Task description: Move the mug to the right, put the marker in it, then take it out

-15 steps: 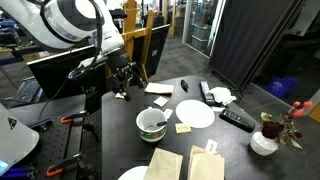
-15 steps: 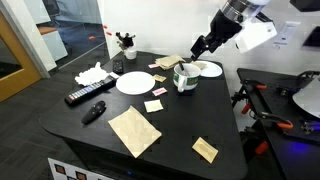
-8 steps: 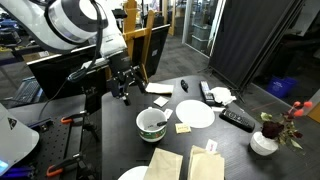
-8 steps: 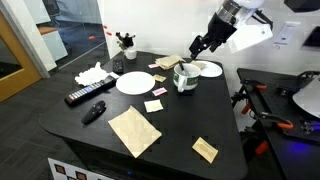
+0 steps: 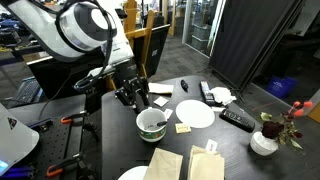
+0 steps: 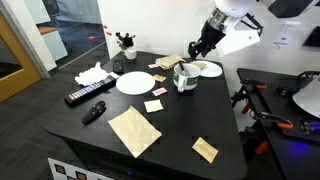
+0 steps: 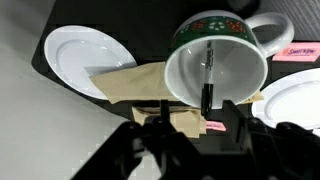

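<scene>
The mug [image 7: 235, 55], white with a dark green band, stands on the black table, seen from above in the wrist view. The dark marker [image 7: 207, 75] stands inside it, leaning on the rim, with its upper end poking out. My gripper [image 7: 200, 112] is partly open, with its fingers still short of the marker's end. In both exterior views the gripper [image 5: 128, 95] [image 6: 197, 47] hovers just above and beside the mug [image 5: 152, 124] [image 6: 185, 76].
White plates [image 7: 85, 55] [image 7: 295, 100] flank the mug, and a brown napkin [image 7: 130, 85] lies near it. A remote [image 6: 85, 95], a stubby black object [image 6: 93, 111], more napkins [image 6: 133, 130], sweetener packets [image 6: 154, 105] and a flower pot [image 5: 265, 140] are on the table.
The gripper has come down and moved closer to the mug. The mug and the other things on the table have not moved.
</scene>
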Robot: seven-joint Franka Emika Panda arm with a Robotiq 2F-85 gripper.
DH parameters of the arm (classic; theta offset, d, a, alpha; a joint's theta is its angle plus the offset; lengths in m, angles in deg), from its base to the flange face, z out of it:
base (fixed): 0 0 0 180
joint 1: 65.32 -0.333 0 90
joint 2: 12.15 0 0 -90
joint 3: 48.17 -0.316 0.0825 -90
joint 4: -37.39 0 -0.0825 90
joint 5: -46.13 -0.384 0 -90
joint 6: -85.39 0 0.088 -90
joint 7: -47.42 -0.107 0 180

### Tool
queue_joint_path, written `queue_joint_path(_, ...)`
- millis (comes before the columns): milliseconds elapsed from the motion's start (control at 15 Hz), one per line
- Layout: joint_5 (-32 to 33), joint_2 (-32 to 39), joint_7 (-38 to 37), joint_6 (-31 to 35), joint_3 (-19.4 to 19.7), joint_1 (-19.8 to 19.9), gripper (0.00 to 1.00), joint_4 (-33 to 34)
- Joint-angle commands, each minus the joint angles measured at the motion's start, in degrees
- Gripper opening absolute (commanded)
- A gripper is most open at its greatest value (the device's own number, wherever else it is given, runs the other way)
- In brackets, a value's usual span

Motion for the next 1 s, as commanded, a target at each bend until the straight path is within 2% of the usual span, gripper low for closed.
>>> queue_joint_path(0, 2.81, 4.05, -1.68, 3.09, 1.24, 1.27, 0.61, 2.75)
queue_joint_path(200, 3.71, 6.76, -1.25, 5.24, 2.18, 1.53, 0.61, 4.42)
queue_joint_path(667, 3.63, 11.91, -0.94, 7.95, 3.30, 1.91, 0.52, 7.60)
queue_joint_path(933, 3.31, 14.28, -0.56, 8.74, 3.60, 2.08, 0.54, 9.12)
